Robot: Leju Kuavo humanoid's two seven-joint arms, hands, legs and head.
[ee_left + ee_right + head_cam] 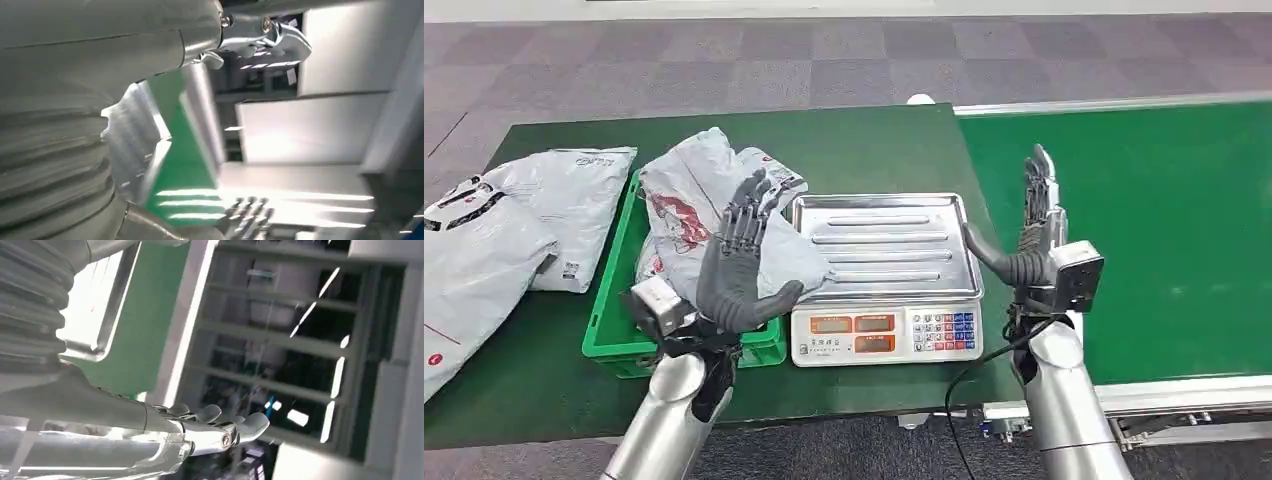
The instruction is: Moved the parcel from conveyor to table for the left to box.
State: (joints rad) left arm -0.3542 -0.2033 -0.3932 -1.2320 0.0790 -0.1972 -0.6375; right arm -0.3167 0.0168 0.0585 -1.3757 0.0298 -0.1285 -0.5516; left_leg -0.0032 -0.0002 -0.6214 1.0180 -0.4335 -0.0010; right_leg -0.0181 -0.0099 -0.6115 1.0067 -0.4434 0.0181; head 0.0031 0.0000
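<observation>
- Head view: both hands are up and holding nothing. The left hand (742, 262) is raised in front of the green crate (610, 318), fingers straight and slightly fanned, thumb out to the side. The right hand (1032, 235) stands edge-on between the scale (884, 275) and the conveyor (1144, 230), fingers straight and close together, thumb hooked toward the scale's tray.
- The grey parcel (699, 205) already lies heaped in the crate, spilling over its rim toward the scale; likely the boxing is done. More grey bags (514, 215) lie on the table, left of the crate.
- The belt beside the right hand offers free reach; the scale's edge sits close to its thumb.
- Left wrist view: blurred; ribbed cover and metal fingers (272, 37), seemingly extended and bare.
- Right wrist view: fingers (220, 422) stretched out side by side, gripping nothing.
</observation>
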